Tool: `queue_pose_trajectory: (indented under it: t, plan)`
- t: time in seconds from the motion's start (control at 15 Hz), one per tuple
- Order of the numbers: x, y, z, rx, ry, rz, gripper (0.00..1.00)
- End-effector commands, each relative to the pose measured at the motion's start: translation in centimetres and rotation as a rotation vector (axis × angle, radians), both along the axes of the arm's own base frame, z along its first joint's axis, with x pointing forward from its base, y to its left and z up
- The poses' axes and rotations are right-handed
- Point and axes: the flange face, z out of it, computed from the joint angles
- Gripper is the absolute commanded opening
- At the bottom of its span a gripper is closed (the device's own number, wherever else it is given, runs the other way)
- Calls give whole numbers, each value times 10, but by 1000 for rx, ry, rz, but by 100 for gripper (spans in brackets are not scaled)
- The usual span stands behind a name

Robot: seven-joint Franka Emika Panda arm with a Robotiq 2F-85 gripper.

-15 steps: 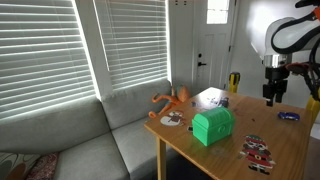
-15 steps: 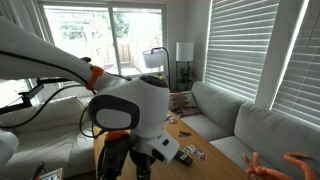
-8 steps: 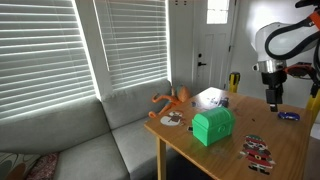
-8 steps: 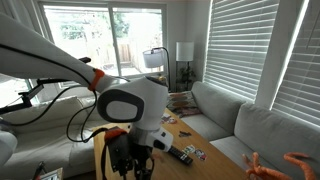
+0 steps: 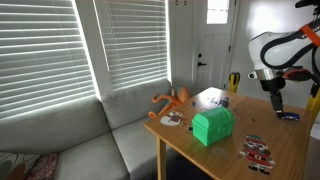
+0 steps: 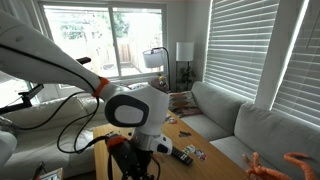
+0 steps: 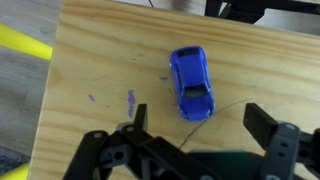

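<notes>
My gripper (image 7: 200, 120) is open and empty, its two black fingers spread just above a wooden table (image 7: 90, 60). A small blue toy car (image 7: 191, 82) lies on the table just ahead of the fingertips, roughly centred between them and not touched. In an exterior view the gripper (image 5: 276, 104) hangs over the far end of the table, right above the car (image 5: 288, 116). In the exterior view from behind the arm, the arm's bulky white and black body (image 6: 135, 108) fills the foreground and hides the car.
A green box (image 5: 213, 126), an orange toy with curled legs (image 5: 172, 100), a clear plastic item (image 5: 210, 98) and printed cards (image 5: 257, 150) lie on the table. A yellow object (image 7: 22, 40) is at the table's edge. A grey sofa (image 5: 90, 140) stands beside it.
The arm has swung and lowered, bringing the gripper down toward the table end where the blue car lies. The fingers stay open. Nothing on the table has moved.
</notes>
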Motion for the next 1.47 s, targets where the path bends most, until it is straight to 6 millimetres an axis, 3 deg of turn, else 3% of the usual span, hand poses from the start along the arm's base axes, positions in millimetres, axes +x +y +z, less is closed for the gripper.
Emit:
queue_pose_trajectory:
  t: [0.0, 0.53, 0.8, 1.07, 1.4]
  plan:
    - [5, -4, -2, -5, 43, 72, 68]
    - [9, -9, 1, 0, 25, 39, 11]
    - [11, -21, 12, 7, -16, -74, 11]
    - [8, -34, 38, 9, -110, -265, 11]
    - [9, -31, 73, -74, -265, -458, 11]
